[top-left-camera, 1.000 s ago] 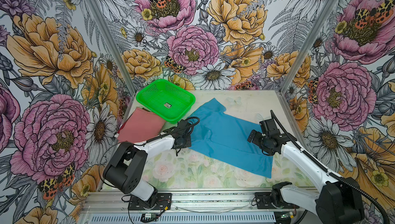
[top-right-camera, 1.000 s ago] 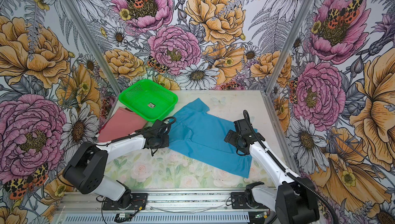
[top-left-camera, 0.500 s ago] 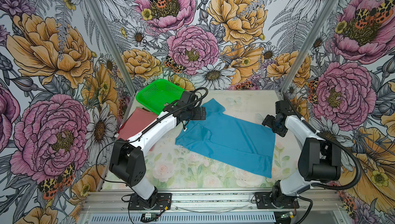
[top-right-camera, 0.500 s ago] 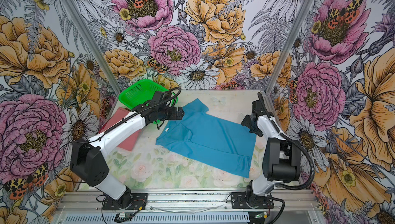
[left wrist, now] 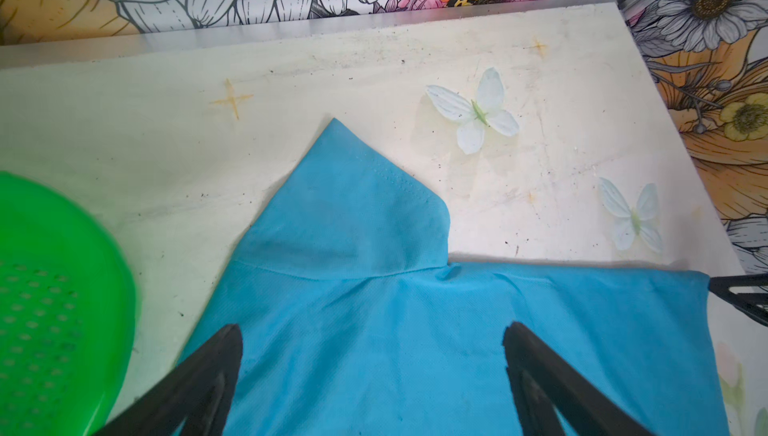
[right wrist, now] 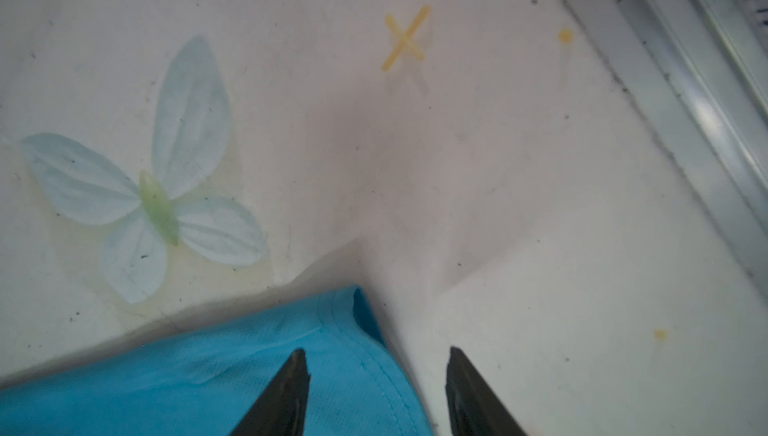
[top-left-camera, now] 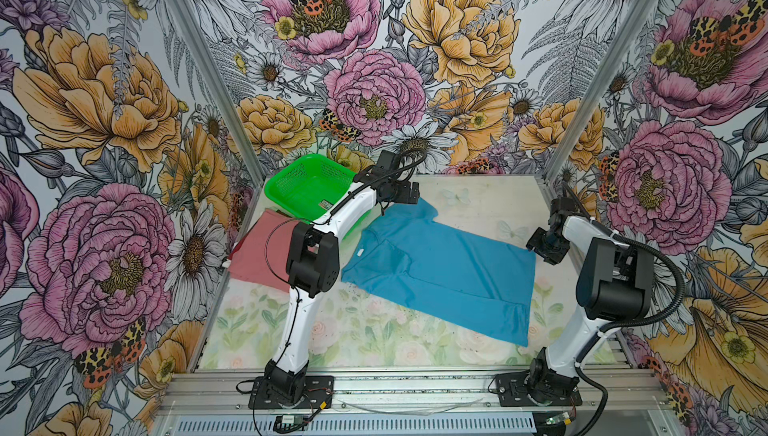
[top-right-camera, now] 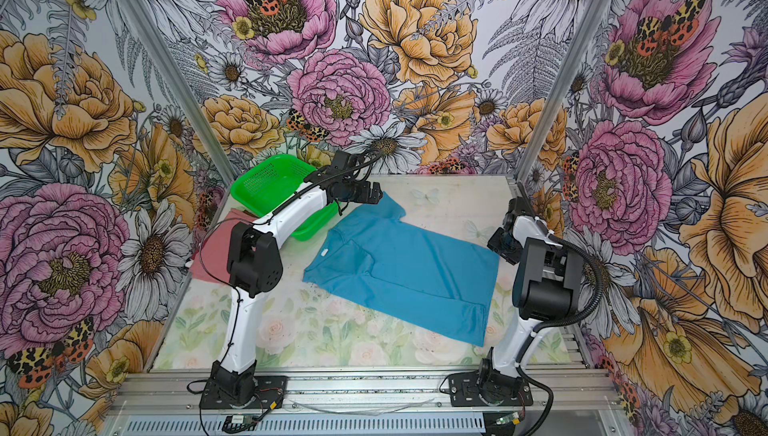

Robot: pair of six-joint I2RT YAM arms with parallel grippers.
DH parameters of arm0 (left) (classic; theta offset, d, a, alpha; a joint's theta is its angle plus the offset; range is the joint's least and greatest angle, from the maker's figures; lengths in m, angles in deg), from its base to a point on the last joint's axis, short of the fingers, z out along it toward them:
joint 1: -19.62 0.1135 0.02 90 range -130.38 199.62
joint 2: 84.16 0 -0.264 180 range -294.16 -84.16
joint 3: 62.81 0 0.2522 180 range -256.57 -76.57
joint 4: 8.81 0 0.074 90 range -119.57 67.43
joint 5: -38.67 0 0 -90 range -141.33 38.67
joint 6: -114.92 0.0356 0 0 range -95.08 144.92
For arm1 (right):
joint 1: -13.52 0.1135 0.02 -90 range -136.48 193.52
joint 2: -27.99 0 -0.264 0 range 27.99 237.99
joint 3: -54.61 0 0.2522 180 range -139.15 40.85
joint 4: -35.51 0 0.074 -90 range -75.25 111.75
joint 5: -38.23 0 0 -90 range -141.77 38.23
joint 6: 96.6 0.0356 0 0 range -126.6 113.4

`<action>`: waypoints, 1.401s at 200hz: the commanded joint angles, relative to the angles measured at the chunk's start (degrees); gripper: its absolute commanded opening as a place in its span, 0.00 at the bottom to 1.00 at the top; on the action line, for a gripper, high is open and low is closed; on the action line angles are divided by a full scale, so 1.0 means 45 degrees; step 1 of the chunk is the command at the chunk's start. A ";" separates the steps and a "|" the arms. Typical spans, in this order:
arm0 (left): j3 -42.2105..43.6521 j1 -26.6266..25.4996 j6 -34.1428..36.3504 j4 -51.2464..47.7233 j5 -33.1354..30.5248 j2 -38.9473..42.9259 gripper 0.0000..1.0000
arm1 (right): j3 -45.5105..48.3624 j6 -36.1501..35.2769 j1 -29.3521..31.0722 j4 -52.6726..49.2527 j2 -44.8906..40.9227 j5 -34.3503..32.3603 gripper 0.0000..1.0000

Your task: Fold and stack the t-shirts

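Note:
The sky-blue t-shirt [top-left-camera: 449, 271] [top-right-camera: 411, 271] lies spread on the table, its white neck label [top-left-camera: 360, 251] at the left edge. My left gripper [top-left-camera: 409, 194] [top-right-camera: 372, 196] hovers open over the far sleeve [left wrist: 353, 226]; in the left wrist view the left gripper [left wrist: 372, 334] has cloth below it and nothing held. My right gripper [top-left-camera: 544, 249] [top-right-camera: 503, 246] is at the shirt's far right hem corner [right wrist: 353, 330]. In the right wrist view the right gripper [right wrist: 376, 357] has its jaws apart, straddling the hem. The red-pink t-shirt [top-left-camera: 257, 251] [top-right-camera: 212, 246] lies at the left, partly behind the left arm.
A green perforated basket [top-left-camera: 307, 188] [top-right-camera: 266, 184] [left wrist: 50, 288] stands at the far left, overlapping the red-pink shirt's far edge. Metal frame rails edge the table [right wrist: 685, 101]. Butterfly decals [left wrist: 473, 111] are printed on the tabletop.
The left arm moved farther toward the far side, the right arm to the right. The left gripper opened and let go of the blue shirt, which now lies flatter. The right jaws have narrowed.

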 commanded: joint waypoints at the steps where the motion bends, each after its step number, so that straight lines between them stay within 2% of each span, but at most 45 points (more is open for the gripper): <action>1: -0.1425 0.0355 0.0218 -0.0021 0.0607 -0.1017 0.98 | -0.0521 -0.0078 -0.0086 -0.0002 0.0581 0.0536 0.48; 48: -0.4016 0.0756 -0.0124 -0.0011 0.1115 -0.3278 0.97 | -0.0877 -0.0119 -0.0108 -0.0002 0.1164 0.0840 0.35; 81: -0.5486 0.0847 -0.0211 -0.0017 0.1407 -0.4465 0.97 | -0.0956 -0.0107 -0.0093 -0.0002 0.1429 0.0697 0.34; 107: -0.6316 0.0933 -0.0414 0.0014 0.1470 -0.5198 0.96 | -0.0996 -0.0133 -0.0086 -0.0003 0.1465 0.0551 0.12; 125: -0.6647 0.0934 -0.0551 0.0202 0.1603 -0.5583 0.95 | -0.1011 -0.0238 -0.0086 -0.0002 0.1335 0.0551 0.04; 160: -0.6681 0.0667 -0.0225 0.0642 0.1716 -0.5719 0.91 | -0.0992 -0.0632 -0.0018 0.0105 0.0510 0.0741 0.01; 202: -0.6285 0.0359 0.0198 0.0648 0.0587 -0.5736 0.87 | -0.0962 -0.0700 0.0118 0.0114 -0.0608 0.1313 0.01; 247: -0.6870 0.0002 0.0413 0.0746 -0.0017 -0.6565 0.81 | -0.0719 -0.0744 0.0305 0.0077 -0.1973 0.1698 0.00; 280: -0.6760 -0.0214 0.0421 0.0934 -0.0981 -0.6643 0.78 | -0.0463 -0.0722 0.0353 0.0076 -0.2589 0.1792 0.00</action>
